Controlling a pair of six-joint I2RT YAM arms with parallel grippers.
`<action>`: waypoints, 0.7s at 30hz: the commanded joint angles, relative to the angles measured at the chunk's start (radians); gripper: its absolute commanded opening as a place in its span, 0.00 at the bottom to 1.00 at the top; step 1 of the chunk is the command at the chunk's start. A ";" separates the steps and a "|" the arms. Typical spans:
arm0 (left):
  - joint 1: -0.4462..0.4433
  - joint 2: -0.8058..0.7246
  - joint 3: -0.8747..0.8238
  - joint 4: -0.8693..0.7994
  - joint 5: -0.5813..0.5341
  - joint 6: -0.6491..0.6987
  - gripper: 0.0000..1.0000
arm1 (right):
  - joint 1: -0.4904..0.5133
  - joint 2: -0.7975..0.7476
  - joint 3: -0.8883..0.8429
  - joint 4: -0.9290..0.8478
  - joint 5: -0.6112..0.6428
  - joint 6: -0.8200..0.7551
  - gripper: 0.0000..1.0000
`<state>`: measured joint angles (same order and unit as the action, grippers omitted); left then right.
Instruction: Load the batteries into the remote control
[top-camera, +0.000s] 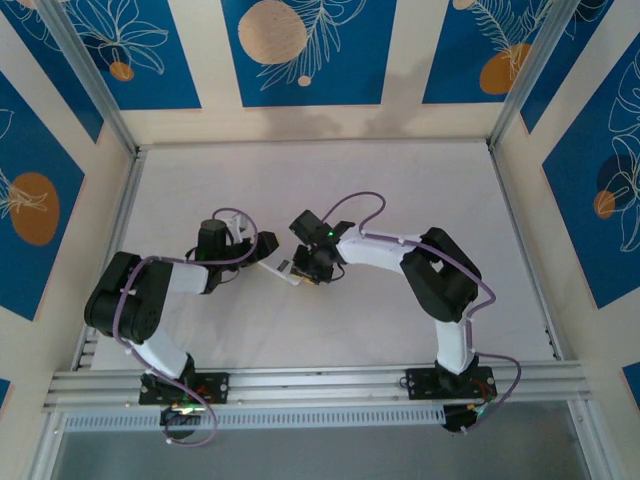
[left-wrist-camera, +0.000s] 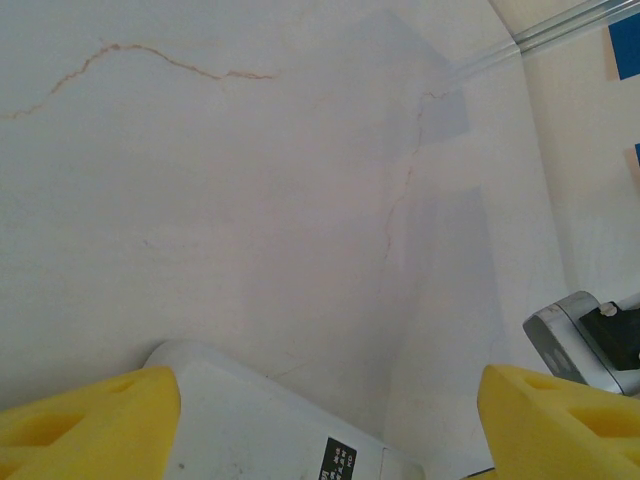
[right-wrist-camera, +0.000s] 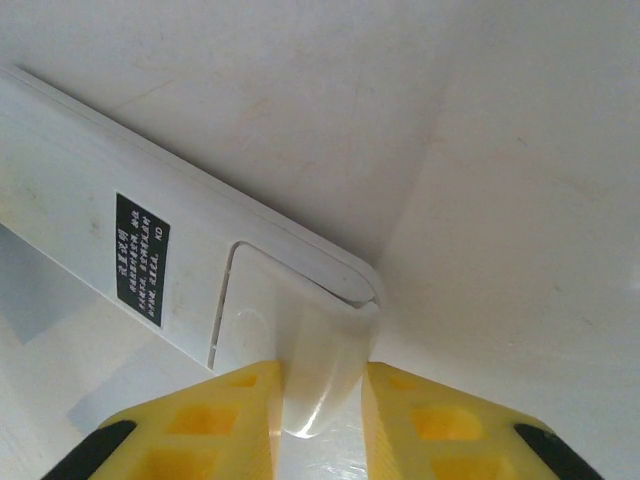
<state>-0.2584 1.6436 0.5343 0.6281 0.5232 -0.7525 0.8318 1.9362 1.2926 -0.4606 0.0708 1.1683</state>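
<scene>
Remote (right-wrist-camera: 200, 230) at the middle of the white table (top-camera: 400, 190), between 2 arms that meet there from either side; whether it rests on the surface or is lifted cannot be told. Its labelled back faces the right wrist camera, showing a small black label (right-wrist-camera: 140, 258) with white print and, at the rounded end, the outline of the battery cover (right-wrist-camera: 290, 310). The right gripper (right-wrist-camera: 322, 385) has its yellow fingers (right-wrist-camera: 200, 430) pinched close on the cover's free end. That end stands slightly proud of the remote's corner, so the cover sits neither flush nor clear of its slot. The left gripper (left-wrist-camera: 325, 400) has its fingers set wide, with the remote's other end between them. The body touches one finger, but whether the other presses on it (that contact would fall below the picture's edge) cannot be told, so a firm hold is not certain. As for progress, the work looks to be at the cover, judging by the grip. The compartment is hidden under the cover, so it cannot be told whether the 2 batteries are already inside. If they are not, this is the opening step and nearly everything is left: freeing the cover, seating both batteries, closing up. If they are, only pressing the cover home remains.
</scene>
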 joint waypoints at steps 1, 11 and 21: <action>-0.005 -0.002 -0.023 -0.026 0.021 -0.004 0.79 | 0.008 0.030 0.035 -0.041 -0.010 -0.008 0.27; -0.005 0.000 -0.026 -0.018 0.025 -0.005 0.79 | 0.006 0.045 0.039 -0.041 -0.026 -0.001 0.31; -0.005 0.004 -0.029 -0.009 0.027 -0.011 0.79 | 0.009 0.051 0.007 -0.001 -0.046 0.013 0.32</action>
<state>-0.2584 1.6436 0.5297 0.6411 0.5236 -0.7532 0.8318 1.9549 1.3144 -0.4732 0.0589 1.1694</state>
